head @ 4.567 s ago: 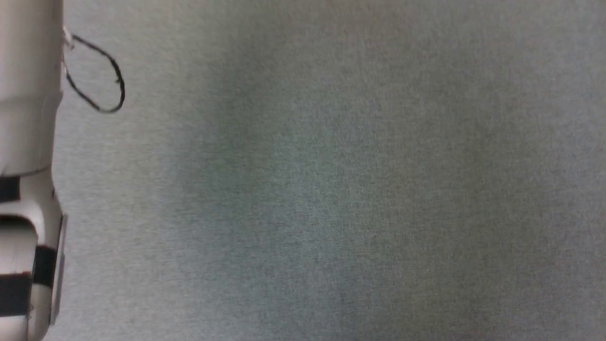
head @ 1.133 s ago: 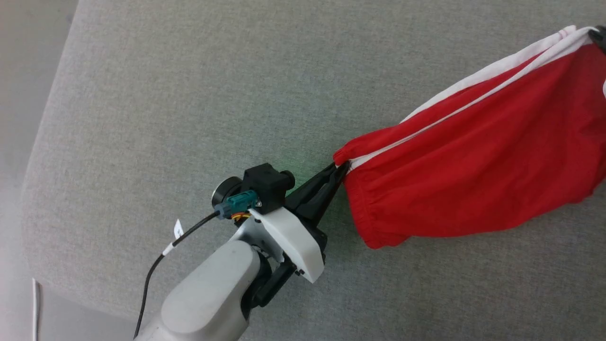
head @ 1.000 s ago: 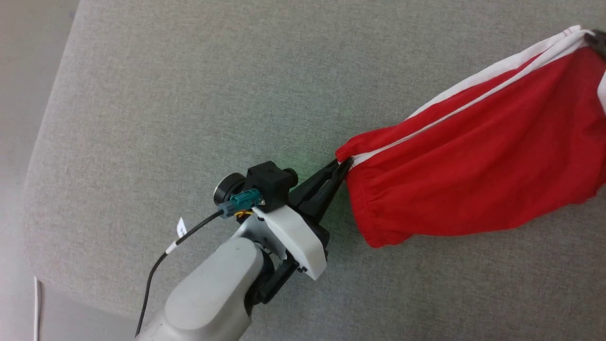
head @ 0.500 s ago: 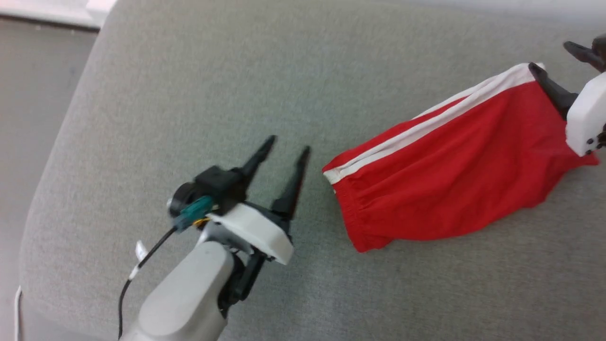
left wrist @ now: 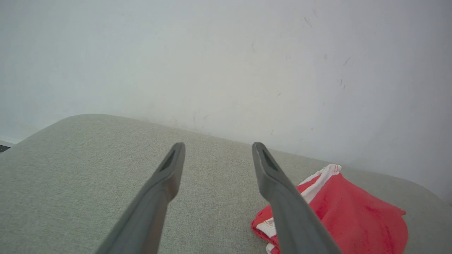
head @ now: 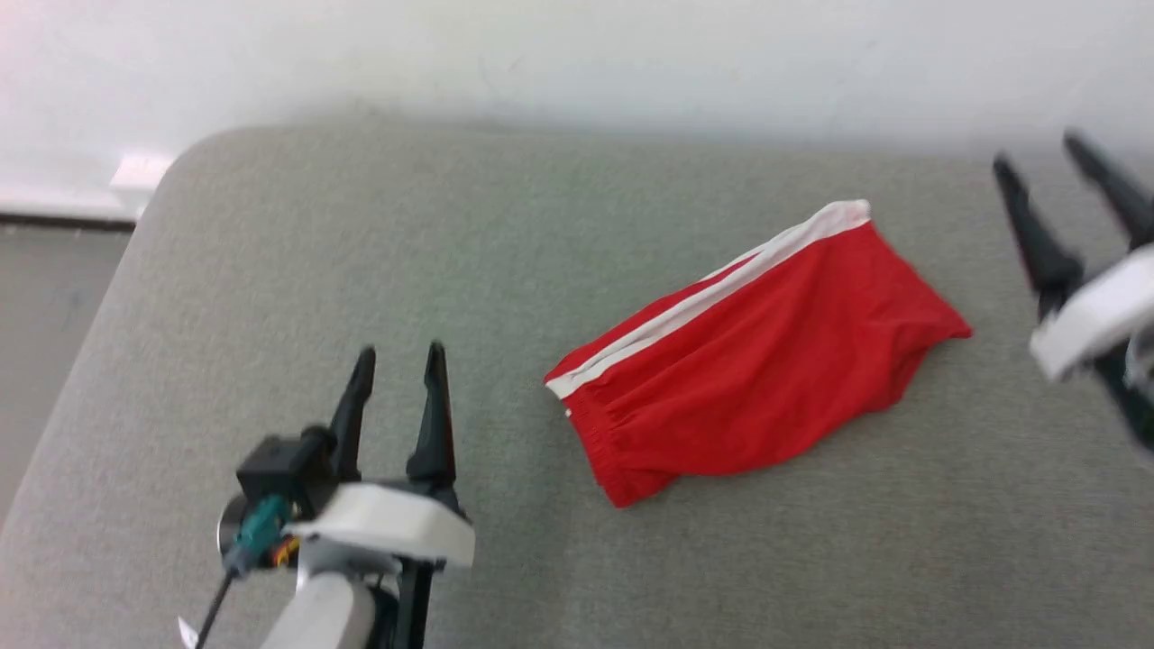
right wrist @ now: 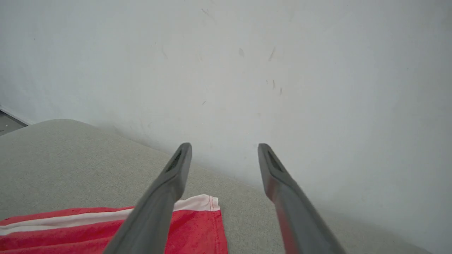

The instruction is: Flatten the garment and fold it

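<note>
A: Head view's soft all over. The right gripper [head: 1037,151] is smeared with motion blur, and the wall [head: 577,54] is blown out top left.
B: Yeah. Wrist views look sharper: flat, even light, darker corners, barely any shadows.

I see: big soft grey cloth cushion [head: 270,270] with a round corner | behind it: plain white wall [left wrist: 226,53] with a few small dark marks | past its left edge: dull grey floor [head: 54,306], lower down

Red garment [head: 762,392], white side stripe; grey fabric surface [head: 361,252]; white wall [head: 577,54].
</note>
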Available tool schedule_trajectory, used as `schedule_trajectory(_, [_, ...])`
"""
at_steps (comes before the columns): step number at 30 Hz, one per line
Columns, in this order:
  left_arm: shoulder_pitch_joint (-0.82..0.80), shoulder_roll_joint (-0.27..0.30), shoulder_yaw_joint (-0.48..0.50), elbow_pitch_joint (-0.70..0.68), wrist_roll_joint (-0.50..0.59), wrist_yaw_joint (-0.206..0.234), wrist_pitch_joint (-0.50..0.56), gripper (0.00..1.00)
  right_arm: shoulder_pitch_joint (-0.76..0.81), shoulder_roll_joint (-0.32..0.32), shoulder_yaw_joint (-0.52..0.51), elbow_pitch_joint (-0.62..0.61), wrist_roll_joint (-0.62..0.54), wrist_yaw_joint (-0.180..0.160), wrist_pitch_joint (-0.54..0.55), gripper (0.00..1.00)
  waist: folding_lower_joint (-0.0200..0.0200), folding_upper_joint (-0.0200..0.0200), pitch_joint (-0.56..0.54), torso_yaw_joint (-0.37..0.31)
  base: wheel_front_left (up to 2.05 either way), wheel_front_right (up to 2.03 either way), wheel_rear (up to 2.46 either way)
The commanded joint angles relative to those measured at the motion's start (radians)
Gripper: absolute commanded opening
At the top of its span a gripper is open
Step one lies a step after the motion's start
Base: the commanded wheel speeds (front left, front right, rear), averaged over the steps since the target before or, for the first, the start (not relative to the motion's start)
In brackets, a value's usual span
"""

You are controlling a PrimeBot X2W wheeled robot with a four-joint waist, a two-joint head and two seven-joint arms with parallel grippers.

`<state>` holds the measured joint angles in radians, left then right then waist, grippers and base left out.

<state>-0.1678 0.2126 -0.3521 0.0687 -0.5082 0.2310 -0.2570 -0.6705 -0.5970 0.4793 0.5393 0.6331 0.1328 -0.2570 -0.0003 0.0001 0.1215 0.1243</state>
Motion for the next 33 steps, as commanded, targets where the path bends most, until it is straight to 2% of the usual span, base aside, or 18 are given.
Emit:
schedule_trajectory(1, [0.037,-0.009,0.013,-0.003,0.017,-0.001,-0.004,1.0,0.087,0.04,-0.07,-0.036,-0.049,-0.002,-0.004,1.0,0.0003,-0.0001,-0.07,-0.065,0.0,0.0,0.0])
schedule_trajectory(4, [0.088,-0.022,0.02,0.011,0.03,-0.017,-0.005,1.0,0.245,0.116,-0.231,-0.123,-0.145,-0.002,-0.005,1.0,0.0003,-0.0001,-0.085,-0.08,0.0,0.0,0.0])
schedule_trajectory(7, [0.129,-0.028,0.003,0.051,0.032,-0.035,-0.005,1.0,0.386,0.203,-0.351,-0.21,-0.23,-0.002,-0.005,1.0,0.0003,-0.0001,-0.096,-0.095,0.0,0.0,0.0])
schedule_trajectory(12, [0.145,-0.04,-0.045,0.105,0.014,-0.067,0.049,1.0,0.571,0.337,-0.504,-0.345,-0.323,-0.002,-0.005,1.0,0.0003,-0.0001,-0.096,-0.11,0.0,0.0,0.0])
schedule_trajectory(17, [0.126,-0.062,-0.092,0.12,-0.017,-0.09,0.16,1.0,0.685,0.429,-0.583,-0.474,-0.385,-0.002,0.025,1.0,0.0003,-0.0001,-0.066,-0.138,0.0,0.0,0.0])
schedule_trajectory(22, [0.085,-0.077,-0.116,0.145,-0.025,-0.088,0.235,1.0,0.718,0.461,-0.6,-0.546,-0.406,-0.002,0.056,1.0,0.0003,-0.0001,-0.03,-0.168,0.0,0.0,0.0])
schedule_trajectory(33, [-0.02,-0.095,-0.103,0.295,-0.013,0.003,0.317,1.0,0.704,0.464,-0.596,-0.595,-0.394,-0.002,0.07,1.0,0.0003,-0.0001,0.048,-0.223,0.0,0.0,0.0])
